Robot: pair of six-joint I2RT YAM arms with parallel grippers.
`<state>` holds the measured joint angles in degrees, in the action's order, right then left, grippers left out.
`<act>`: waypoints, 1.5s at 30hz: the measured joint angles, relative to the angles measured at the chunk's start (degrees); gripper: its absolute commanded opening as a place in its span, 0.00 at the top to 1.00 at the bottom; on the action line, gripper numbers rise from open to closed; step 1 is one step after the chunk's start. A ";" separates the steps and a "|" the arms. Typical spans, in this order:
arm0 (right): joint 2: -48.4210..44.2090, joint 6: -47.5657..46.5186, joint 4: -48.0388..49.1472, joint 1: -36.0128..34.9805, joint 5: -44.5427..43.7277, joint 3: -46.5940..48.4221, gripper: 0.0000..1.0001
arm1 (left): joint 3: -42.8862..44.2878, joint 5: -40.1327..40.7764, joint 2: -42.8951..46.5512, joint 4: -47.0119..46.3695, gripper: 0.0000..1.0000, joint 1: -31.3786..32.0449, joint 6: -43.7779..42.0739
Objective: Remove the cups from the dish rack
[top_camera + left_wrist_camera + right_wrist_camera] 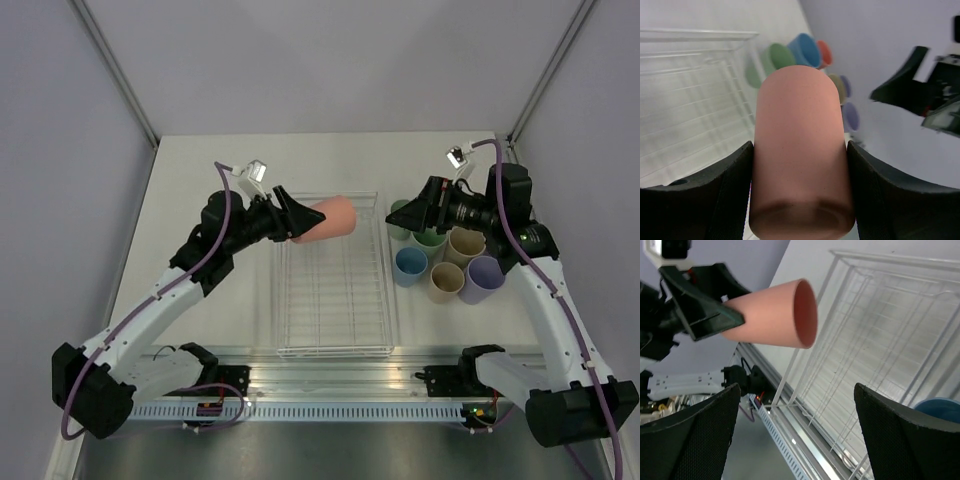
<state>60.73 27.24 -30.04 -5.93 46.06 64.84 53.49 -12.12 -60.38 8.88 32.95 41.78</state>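
Note:
My left gripper [290, 215] is shut on a salmon pink cup [325, 220] and holds it on its side above the far end of the white wire dish rack [335, 350], mouth pointing right. In the left wrist view the cup [800, 150] fills the space between the black fingers [720, 195]. My right gripper [408, 215] is open and empty, just right of the rack, facing the cup's mouth [805, 312] with a gap between. The rack's grid floor [880, 330] shows bare.
Several cups stand upright in a cluster right of the rack: green [430, 238], blue [410, 265], beige [447, 280], lavender [483, 280]. The metal rail [330, 385] with both arm bases runs along the near edge. Grey walls close in on both sides.

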 measured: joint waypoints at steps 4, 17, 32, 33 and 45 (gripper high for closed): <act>-1.66 4.13 8.04 -4.35 4.83 -5.35 0.02 | -8.00 -12.26 -3.13 -20.46 0.98 -4.07 10.80; -1.66 6.08 15.26 -12.70 5.88 -9.68 0.03 | -15.10 -29.31 -17.38 -61.72 0.98 -5.92 37.31; -0.87 0.26 11.98 -13.92 3.41 -4.52 0.10 | -15.45 -34.05 -17.51 -62.34 0.98 -5.81 38.07; -0.92 0.76 13.03 -14.40 3.67 -5.05 0.11 | -15.45 -34.07 -17.68 -62.38 0.98 -5.75 38.07; 0.57 9.40 24.22 -21.86 3.65 -10.38 0.90 | -15.39 -34.64 -20.90 -69.51 0.98 -3.78 41.59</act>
<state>61.30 36.64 -5.82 -27.79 49.71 54.46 38.11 -46.76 -81.28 -60.62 29.17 83.37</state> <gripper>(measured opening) 0.225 0.715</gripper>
